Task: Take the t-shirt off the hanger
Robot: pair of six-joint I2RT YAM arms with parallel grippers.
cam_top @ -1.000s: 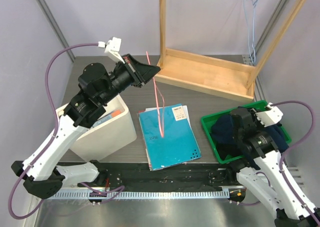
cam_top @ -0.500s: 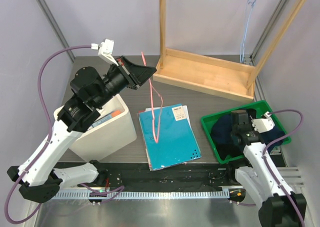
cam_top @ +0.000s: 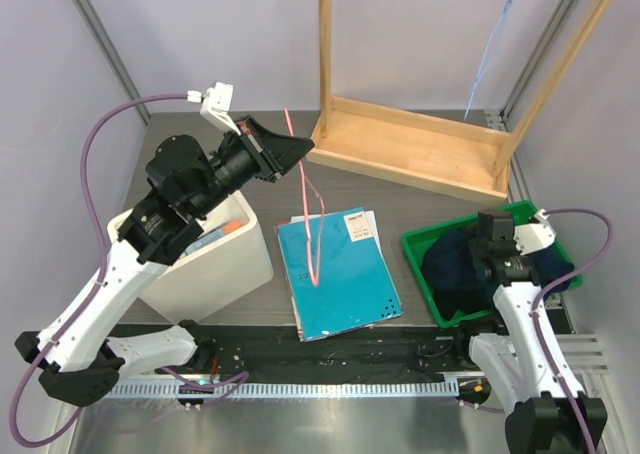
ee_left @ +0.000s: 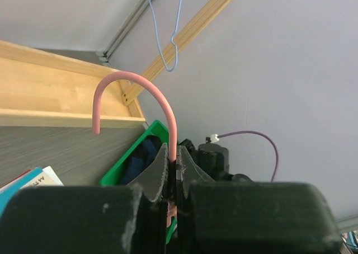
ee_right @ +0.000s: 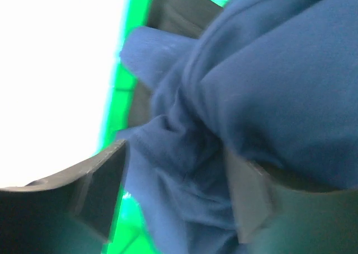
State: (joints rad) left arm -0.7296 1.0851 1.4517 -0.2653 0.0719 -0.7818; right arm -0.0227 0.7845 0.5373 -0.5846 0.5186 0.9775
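The pink wire hanger (cam_top: 312, 214) hangs bare over the table, and my left gripper (cam_top: 296, 150) is shut on its neck just below the hook. In the left wrist view the hook (ee_left: 136, 82) curls up above the closed left gripper (ee_left: 173, 155). The dark blue t-shirt (cam_top: 452, 266) lies bunched in the green bin (cam_top: 419, 240) at the right. My right gripper (cam_top: 492, 260) points down into the bin. In its wrist view the right gripper (ee_right: 176, 189) is open, with its fingers (ee_right: 104, 182) spread either side of the t-shirt's (ee_right: 263, 80) folds.
A wooden rack (cam_top: 412, 146) stands at the back, with a blue wire hanger (cam_top: 488, 54) hanging from its top bar. A white bin (cam_top: 205, 262) sits at the left. A teal notebook (cam_top: 340, 274) lies in the middle under the pink hanger.
My right gripper has opened and let go of the t-shirt, which now rests in the green bin. The left arm swung the pink hanger slightly left and now holds still.
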